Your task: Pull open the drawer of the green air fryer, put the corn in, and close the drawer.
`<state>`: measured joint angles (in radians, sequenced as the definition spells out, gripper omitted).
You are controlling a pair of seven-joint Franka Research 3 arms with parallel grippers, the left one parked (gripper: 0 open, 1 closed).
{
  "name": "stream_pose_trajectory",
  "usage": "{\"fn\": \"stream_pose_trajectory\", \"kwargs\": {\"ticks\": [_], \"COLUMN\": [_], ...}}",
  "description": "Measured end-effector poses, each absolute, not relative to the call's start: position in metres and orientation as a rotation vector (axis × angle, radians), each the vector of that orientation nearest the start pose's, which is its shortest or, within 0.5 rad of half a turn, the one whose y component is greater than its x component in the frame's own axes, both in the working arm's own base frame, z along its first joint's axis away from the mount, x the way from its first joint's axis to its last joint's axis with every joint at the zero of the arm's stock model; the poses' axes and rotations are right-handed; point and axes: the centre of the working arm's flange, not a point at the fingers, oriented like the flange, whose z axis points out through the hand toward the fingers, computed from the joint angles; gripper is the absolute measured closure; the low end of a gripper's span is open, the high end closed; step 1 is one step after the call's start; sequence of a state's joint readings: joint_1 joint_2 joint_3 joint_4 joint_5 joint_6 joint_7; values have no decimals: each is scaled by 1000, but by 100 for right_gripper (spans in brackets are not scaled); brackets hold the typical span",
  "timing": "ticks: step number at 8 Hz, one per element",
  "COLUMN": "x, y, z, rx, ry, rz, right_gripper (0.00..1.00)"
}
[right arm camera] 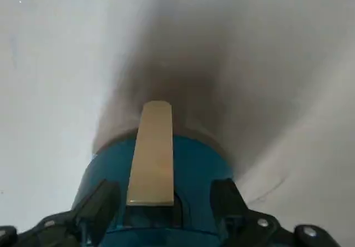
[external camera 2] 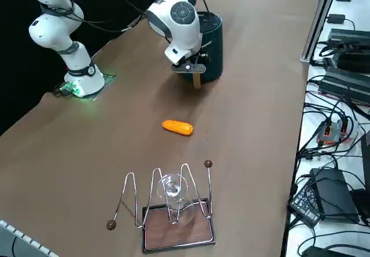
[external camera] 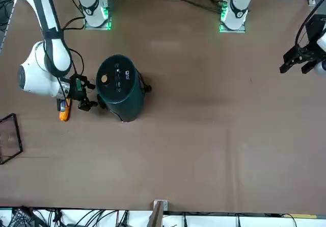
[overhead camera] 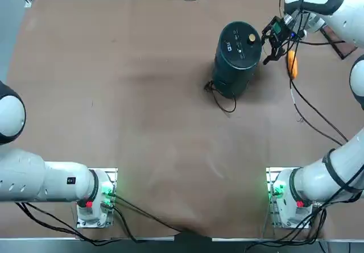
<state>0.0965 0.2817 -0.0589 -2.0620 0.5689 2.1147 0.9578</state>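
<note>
Top view: the green air fryer [overhead camera: 238, 57] stands upright on the brown counter [overhead camera: 142, 122], toward the far edge and right of the middle, its rounded top showing a small gold knob [overhead camera: 251, 38] and white markings. A black cord [overhead camera: 223, 100] trails from its base on the near side. The right gripper [overhead camera: 274, 48] is just beside the fryer on its right, jaws apart and pointed at the fryer's side. The corn [overhead camera: 292, 62] lies on the counter just right of the gripper, closer to the right edge, apart from the fryer.

Front view: the fryer [external camera: 120, 86] sits in the left part of the counter [external camera: 204, 135]. The right gripper [external camera: 87, 95] reaches down from the left, one dark finger on each side of the gap and close to the fryer's wall; whether they touch it cannot be told. The corn [external camera: 64, 115] shows partly under the wrist.

Right side view: the corn [external camera 2: 177, 127] lies free on the counter [external camera 2: 87, 153], between the fryer [external camera 2: 210, 46] and a wire rack [external camera 2: 167, 208] holding a clear glass near the counter's near right corner. The right gripper [external camera 2: 193, 72] is partway up the fryer's front, and a tan handle hangs there.

Right wrist view: the right gripper [right arm camera: 162, 202] is spread wide, its fingers on either side of the tan handle [right arm camera: 152, 152] on the drawer [right arm camera: 188, 169] front. The drawer looks shut into the fryer body.
</note>
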Motion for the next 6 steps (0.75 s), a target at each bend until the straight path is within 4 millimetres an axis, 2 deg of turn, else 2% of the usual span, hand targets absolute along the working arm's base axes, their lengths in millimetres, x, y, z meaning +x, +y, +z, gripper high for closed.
{"fn": "stream_pose_trajectory", "kwargs": {"ticks": [6], "x": [569], "y": [57], "z": [274], "rx": [-2231], "ry": [1689], "rz": [528], "right_gripper": [6]}}
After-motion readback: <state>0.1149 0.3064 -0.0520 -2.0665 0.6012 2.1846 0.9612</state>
